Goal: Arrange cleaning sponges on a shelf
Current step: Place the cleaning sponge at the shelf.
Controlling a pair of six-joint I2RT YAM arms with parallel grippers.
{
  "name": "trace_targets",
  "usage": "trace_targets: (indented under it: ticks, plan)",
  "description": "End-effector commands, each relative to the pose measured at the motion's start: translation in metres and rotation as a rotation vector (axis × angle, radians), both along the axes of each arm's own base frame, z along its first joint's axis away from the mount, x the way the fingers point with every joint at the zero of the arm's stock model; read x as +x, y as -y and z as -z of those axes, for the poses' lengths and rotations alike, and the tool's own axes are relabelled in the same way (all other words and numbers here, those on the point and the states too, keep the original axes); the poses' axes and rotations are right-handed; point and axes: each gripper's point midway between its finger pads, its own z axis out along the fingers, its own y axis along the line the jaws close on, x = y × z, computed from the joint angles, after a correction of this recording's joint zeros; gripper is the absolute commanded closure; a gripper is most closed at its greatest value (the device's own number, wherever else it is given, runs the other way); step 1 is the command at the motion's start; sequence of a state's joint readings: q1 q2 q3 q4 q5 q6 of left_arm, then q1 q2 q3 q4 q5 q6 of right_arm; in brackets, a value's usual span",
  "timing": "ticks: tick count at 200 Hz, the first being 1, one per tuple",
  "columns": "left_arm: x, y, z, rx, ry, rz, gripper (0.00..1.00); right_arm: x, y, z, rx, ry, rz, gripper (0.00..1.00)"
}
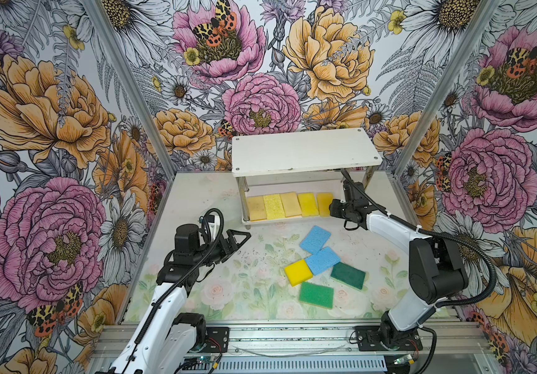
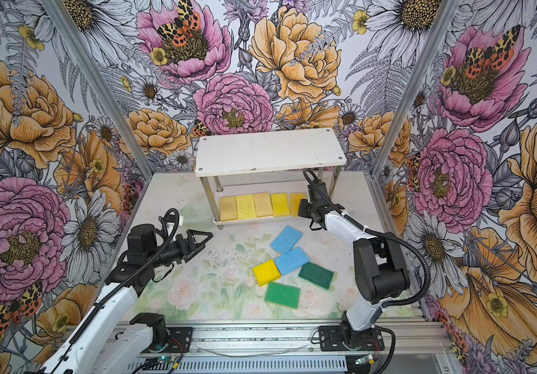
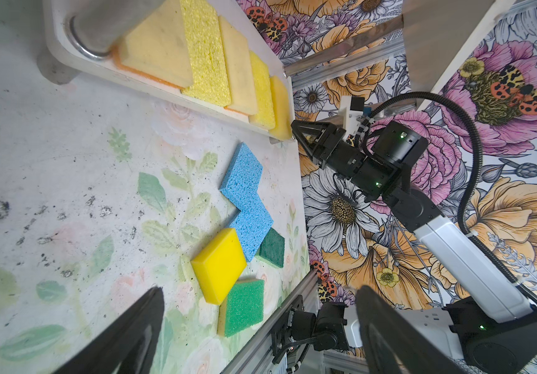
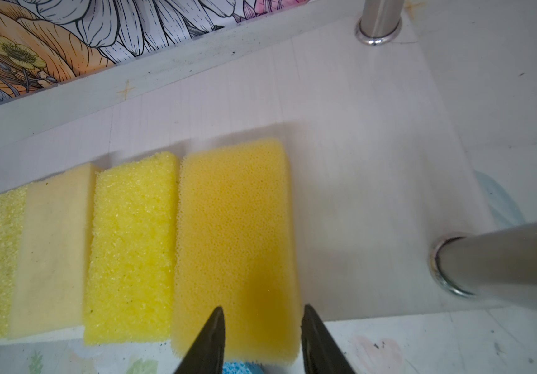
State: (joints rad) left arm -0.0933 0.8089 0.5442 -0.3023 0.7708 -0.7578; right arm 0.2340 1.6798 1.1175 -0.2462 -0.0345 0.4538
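1. Five yellow sponges (image 1: 290, 204) are lying in a row on the lower board of the shelf (image 1: 306, 152).
2. Right gripper (image 4: 262, 312) is standing partly parted over the endmost sponge (image 4: 235, 226).
3. Left gripper (image 1: 241, 239) is gaping wide, empty.

Left fingers (image 3: 124, 336) wide, right fingers (image 4: 209, 343) apart

Floral-print walls (image 1: 50, 129) on three sides; pale floral tabletop (image 1: 228, 291), dark specks; aluminium rail (image 1: 293, 336) along near edge.

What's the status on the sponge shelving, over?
Left gripper open, above table. Right gripper open at end sponge on shelf's lower board. Five sponges loose on table. Chrome post close beside right gripper.
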Motion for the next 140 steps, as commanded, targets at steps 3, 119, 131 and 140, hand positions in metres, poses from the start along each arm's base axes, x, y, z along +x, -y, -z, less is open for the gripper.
trace_targets:
  ticks: [3, 119, 131, 140]
  plan:
    - [-0.001, -0.002, 0.003, 0.009, 0.008, 0.0, 0.07, 0.015, -0.004, -0.01, 0.032, 0.046, -0.006, 0.58]
    - [-0.003, -0.003, 0.009, 0.011, -0.004, -0.003, 0.07, 0.022, -0.011, -0.015, 0.073, 0.083, -0.026, 0.56]
    - [-0.003, -0.003, 0.009, 0.012, -0.004, -0.004, 0.07, 0.021, -0.009, -0.017, 0.068, 0.091, -0.028, 0.55]
    - [-0.003, -0.003, 0.01, 0.012, -0.005, -0.005, 0.07, 0.02, -0.009, -0.018, 0.063, 0.097, -0.031, 0.53]
